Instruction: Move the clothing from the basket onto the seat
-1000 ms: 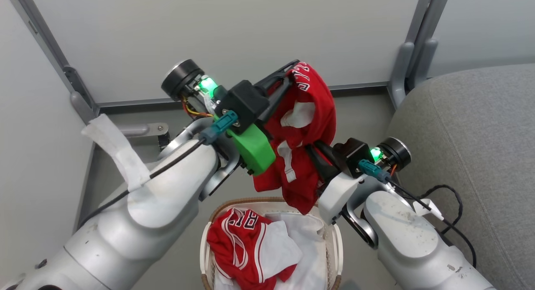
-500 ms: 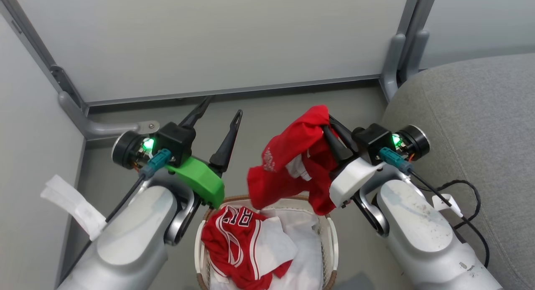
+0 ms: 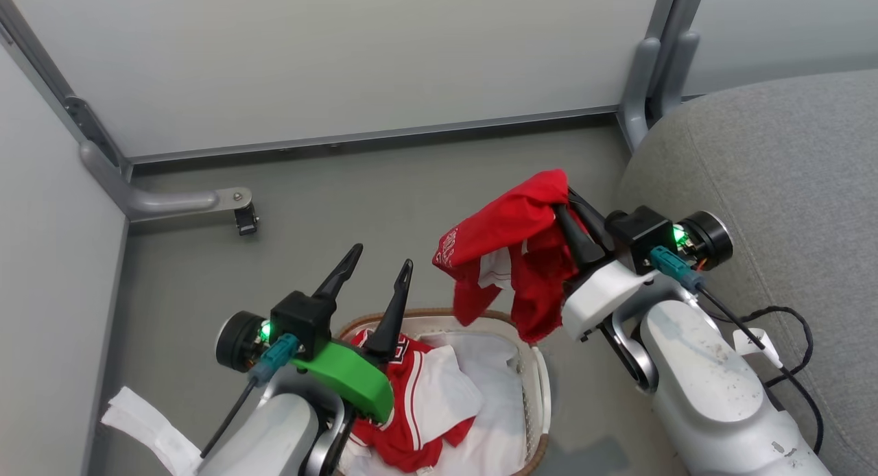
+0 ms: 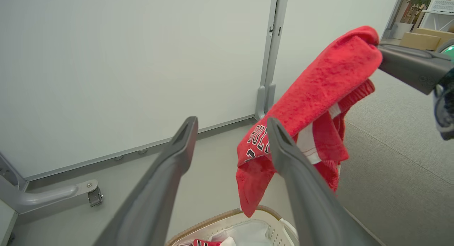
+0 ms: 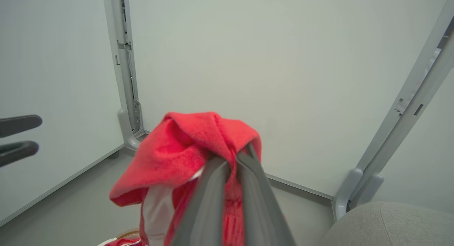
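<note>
Red jersey point(image 3: 509, 230) in right jaws, left jaws spread

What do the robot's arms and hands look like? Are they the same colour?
Both arms are shiny silver-grey. The left gripper and right gripper each have two long, pointy dark fingers, a green light and a teal plug with a black cable. The left wrist has a green cover; the right has a white cover.
</note>
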